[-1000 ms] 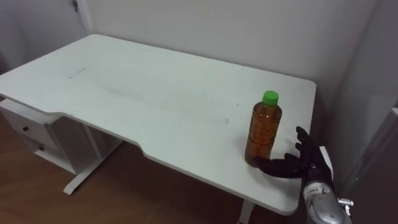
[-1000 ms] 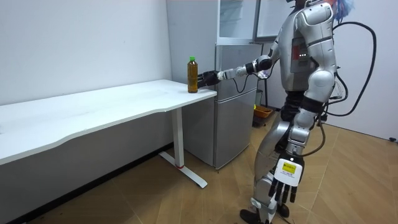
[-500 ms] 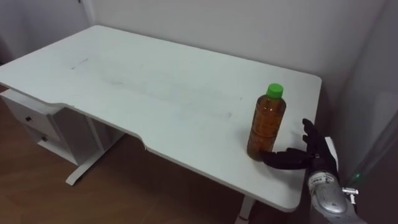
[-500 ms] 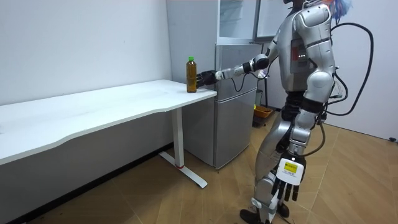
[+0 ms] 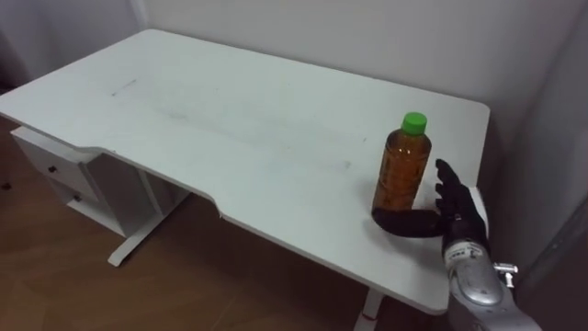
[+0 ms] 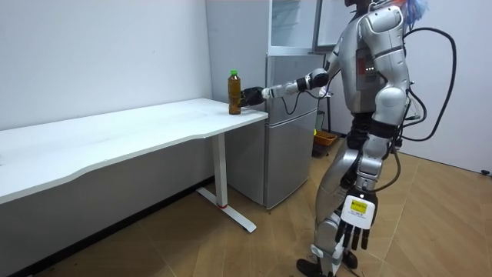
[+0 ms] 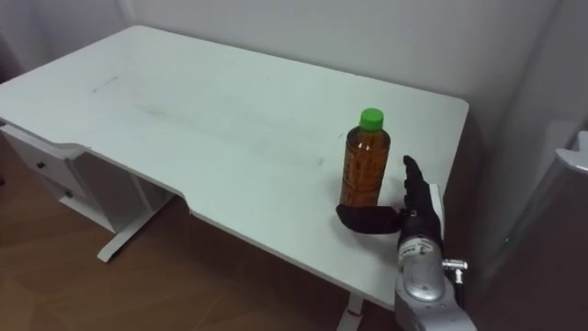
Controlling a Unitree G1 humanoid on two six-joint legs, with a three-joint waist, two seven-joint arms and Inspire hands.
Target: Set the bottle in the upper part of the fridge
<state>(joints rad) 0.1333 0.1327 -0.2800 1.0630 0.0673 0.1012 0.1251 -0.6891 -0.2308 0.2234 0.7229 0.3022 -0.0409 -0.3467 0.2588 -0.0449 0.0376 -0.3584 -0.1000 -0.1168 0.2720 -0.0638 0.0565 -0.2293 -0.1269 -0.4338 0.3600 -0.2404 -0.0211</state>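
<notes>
The bottle (image 5: 401,165) is stood upright near the right end of the table (image 5: 230,119), towards its front corner. Its base is bracketed by the open right hand (image 5: 457,221), thumb hooked in front, fingers straight alongside, nothing gripped. The fingers should be closed squarely before lifting, lest it be tipped. The left hand (image 6: 352,223) is hung relaxed.
</notes>
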